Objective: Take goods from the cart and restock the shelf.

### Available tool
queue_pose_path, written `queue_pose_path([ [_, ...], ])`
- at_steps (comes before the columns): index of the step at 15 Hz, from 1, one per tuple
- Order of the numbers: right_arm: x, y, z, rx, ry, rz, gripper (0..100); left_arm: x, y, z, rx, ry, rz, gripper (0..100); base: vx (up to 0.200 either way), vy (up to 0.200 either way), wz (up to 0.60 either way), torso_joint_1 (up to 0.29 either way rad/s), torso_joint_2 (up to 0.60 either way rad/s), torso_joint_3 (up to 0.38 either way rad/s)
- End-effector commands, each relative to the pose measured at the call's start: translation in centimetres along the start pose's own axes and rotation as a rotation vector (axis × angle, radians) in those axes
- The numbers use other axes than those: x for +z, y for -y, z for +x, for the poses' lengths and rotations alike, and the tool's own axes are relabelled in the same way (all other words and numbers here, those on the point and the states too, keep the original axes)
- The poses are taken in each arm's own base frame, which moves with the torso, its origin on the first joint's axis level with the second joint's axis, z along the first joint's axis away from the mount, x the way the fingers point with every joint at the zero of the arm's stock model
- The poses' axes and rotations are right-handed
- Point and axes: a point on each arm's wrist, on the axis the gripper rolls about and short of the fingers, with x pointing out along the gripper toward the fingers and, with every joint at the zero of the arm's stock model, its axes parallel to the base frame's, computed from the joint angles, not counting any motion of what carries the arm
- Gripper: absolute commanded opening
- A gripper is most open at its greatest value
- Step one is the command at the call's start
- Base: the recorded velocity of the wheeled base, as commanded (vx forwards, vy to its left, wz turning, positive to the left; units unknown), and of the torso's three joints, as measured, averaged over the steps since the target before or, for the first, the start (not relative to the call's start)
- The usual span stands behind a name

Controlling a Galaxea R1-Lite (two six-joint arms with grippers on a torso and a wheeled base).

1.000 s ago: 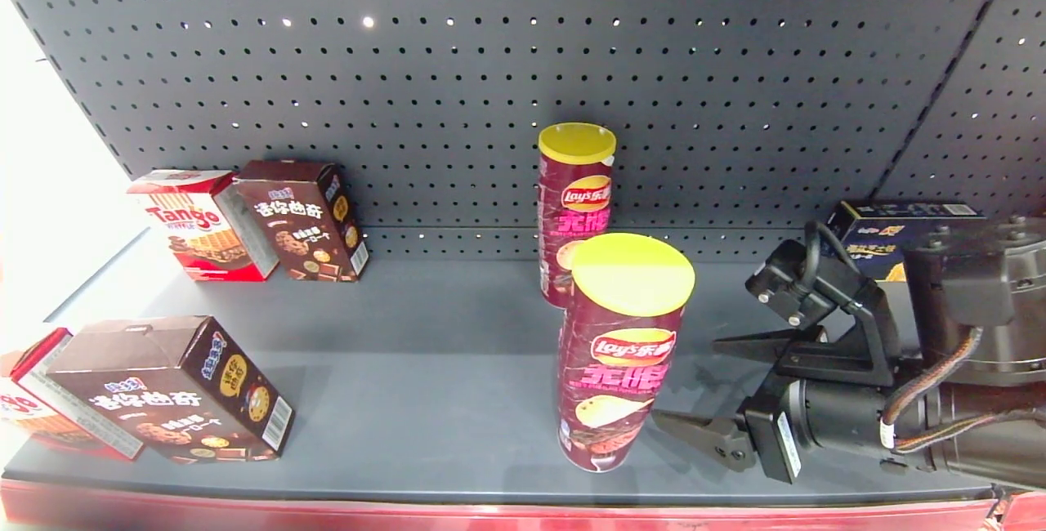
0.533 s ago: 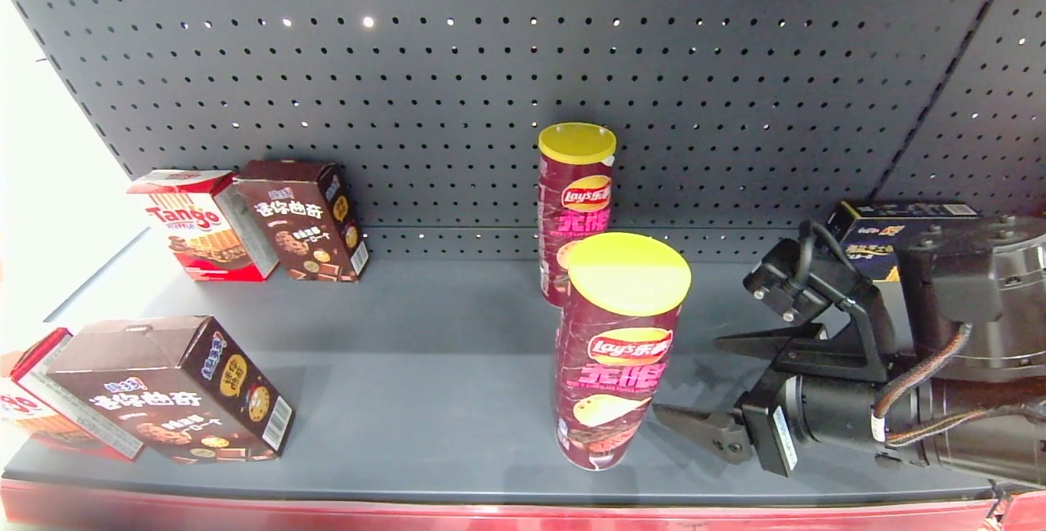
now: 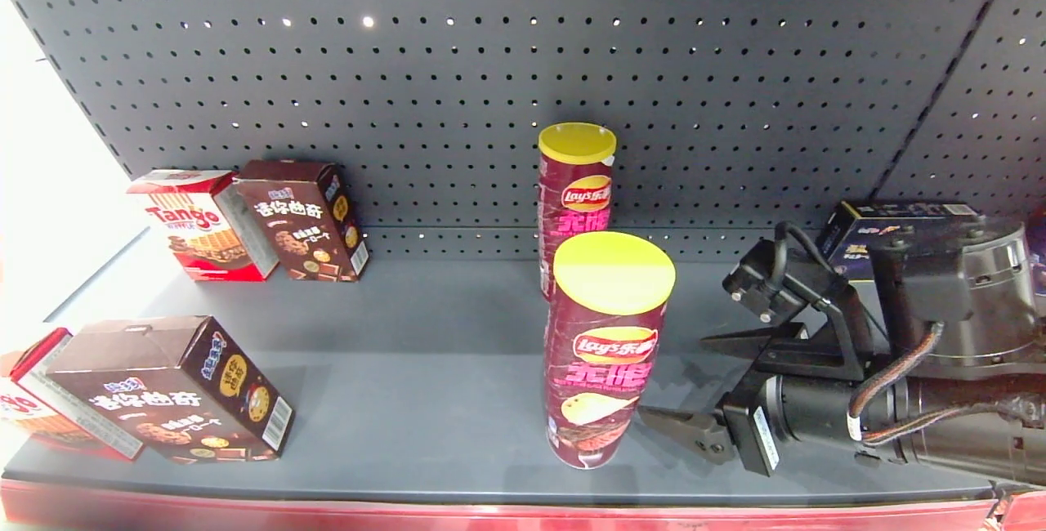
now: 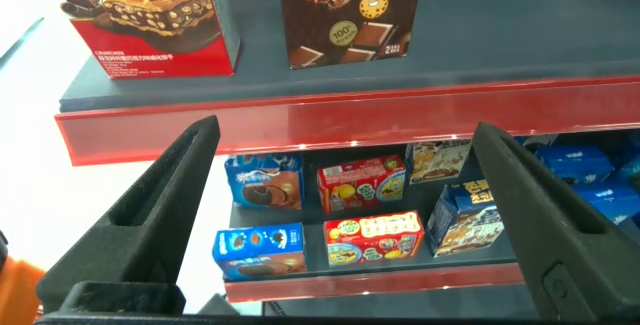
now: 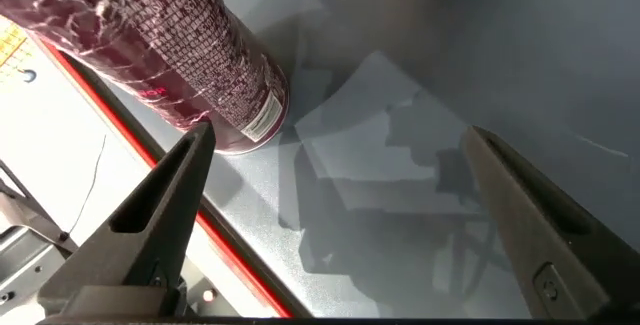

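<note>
Shelf deck [image 3: 409, 368] of dark grey steel spans the head view, with its red front lip [image 3: 490, 515] along the bottom edge. Over it at lower right lies the right gripper [image 3: 672, 378], jaws spread wide and holding nothing. Its nearer fingertip sits just beside the foot of the front chip canister [image 3: 605, 351]; I cannot tell whether they touch. That canister stands upright at lower centre, close to the lip and directly in front of a second chip canister [image 3: 575, 180] at the pegboard back.

By my reading, this canister is already placed. The next move calls for drawing the right gripper straight back without brushing the tube, then going to the cart for more stock. The canister is a tall maroon tube with a flat yellow lid. Though narrow-footed, it has just stayed upright at a sideways nudge.

In the left wrist view the left gripper [image 4: 340, 215] hangs before the red lip, fingers wide apart and empty. A chocolate cookie box [image 3: 172, 388] sits at lower left.
</note>
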Motion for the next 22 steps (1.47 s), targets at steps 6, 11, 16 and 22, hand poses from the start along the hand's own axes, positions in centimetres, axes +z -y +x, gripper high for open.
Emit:
queue_pose_path([
  [6, 0.4, 0.0, 0.5, 0.001, 0.002, -0.001, 100, 0.0, 0.0, 0.0, 0.000, -0.002, 0.001, 100, 0.000, 0.000, 0.00, 0.000, 0.00, 0.000],
  [11, 0.4, 0.3, -0.1, -0.012, 0.015, 0.005, 100, 0.0, 0.0, 0.0, 0.000, -0.002, 0.001, 100, 0.000, 0.000, 0.00, 0.000, 0.00, 0.000],
  [16, 1.5, 6.0, -6.4, -0.309, 0.203, 0.107, 100, 0.0, 0.0, 0.0, 0.000, -0.002, 0.001, 100, 0.000, 0.000, 0.00, 0.000, 0.00, 0.000],
  [22, -5.7, 4.3, -17.9, -0.717, 0.369, 0.136, 100, 0.0, 0.0, 0.0, -0.003, -0.001, 0.006, 100, 0.000, 0.000, 0.00, 0.000, 0.00, 0.000],
])
